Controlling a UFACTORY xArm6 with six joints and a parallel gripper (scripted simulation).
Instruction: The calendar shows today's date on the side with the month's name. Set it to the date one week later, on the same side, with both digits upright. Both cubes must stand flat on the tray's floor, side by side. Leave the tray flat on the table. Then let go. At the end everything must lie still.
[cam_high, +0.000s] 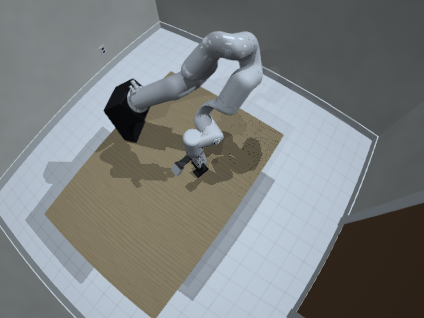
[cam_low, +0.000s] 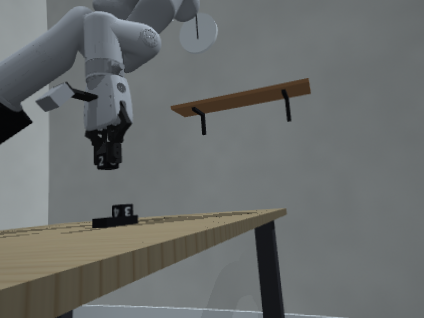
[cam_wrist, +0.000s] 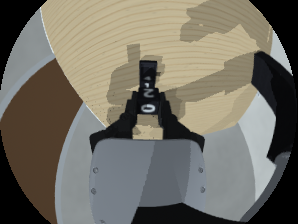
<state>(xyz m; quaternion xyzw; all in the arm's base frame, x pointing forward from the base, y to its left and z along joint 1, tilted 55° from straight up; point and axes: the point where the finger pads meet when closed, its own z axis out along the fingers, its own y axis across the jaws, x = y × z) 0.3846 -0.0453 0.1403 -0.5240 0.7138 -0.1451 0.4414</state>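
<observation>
In the top view the arm (cam_high: 200, 135) hides most of the tray (cam_high: 201, 172); the cube (cam_low: 122, 210) there shows a digit too small to read

Grey walls (cam_low: 350, 165) enclose a pale tiled floor (cam_high: 300, 210). A wooden desk (cam_low: 150, 240) stands on dark legs; a wooden shelf (cam_low: 240, 97) on black brackets hangs behind it.

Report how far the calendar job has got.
Done: one black number cube is out of the black tray and gripped in the grey gripper, held high above the wooden table. In hand: carrying it over the tray, where the other black cube stands. Left: seat it beside that cube with the right digit upright, then release.
</observation>
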